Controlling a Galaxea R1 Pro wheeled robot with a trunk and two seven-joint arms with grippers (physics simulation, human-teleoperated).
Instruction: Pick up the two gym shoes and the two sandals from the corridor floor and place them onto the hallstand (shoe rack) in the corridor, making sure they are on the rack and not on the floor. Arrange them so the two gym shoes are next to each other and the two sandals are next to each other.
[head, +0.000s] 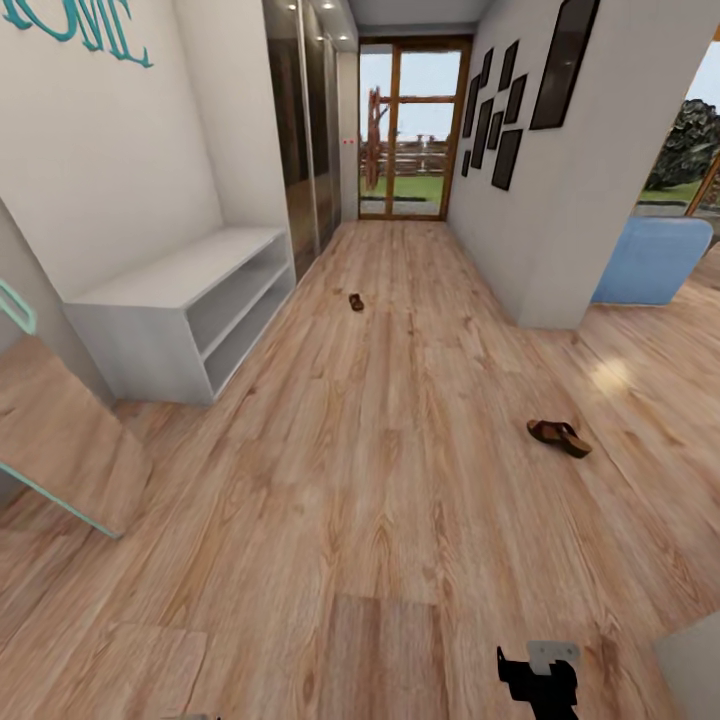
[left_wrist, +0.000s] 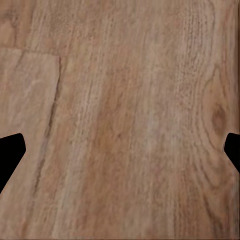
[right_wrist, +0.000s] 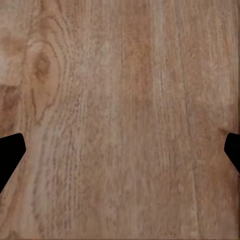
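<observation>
Two dark brown sandals lie apart on the wood-plank corridor floor (head: 380, 480). The nearer sandal (head: 558, 437) is to the right, ahead of my right arm's black end (head: 538, 688) at the lower edge of the head view. The farther sandal (head: 356, 302) is small, mid-corridor, near the white bench. The gym shoes are out of view. My left gripper (left_wrist: 120, 155) hangs open over bare planks, its dark fingertips (left_wrist: 11, 152) wide apart. My right gripper (right_wrist: 120, 155) is open the same way, with nothing between its fingertips (right_wrist: 11, 152).
A low white bench (head: 170, 290) with two open tiers stands against the left wall, a teal-framed mirror (head: 60, 440) leaning nearer to me. A wall corner (head: 545, 290) juts in at right, with a blue armchair (head: 650, 260) behind it. A glass door (head: 410, 140) ends the corridor.
</observation>
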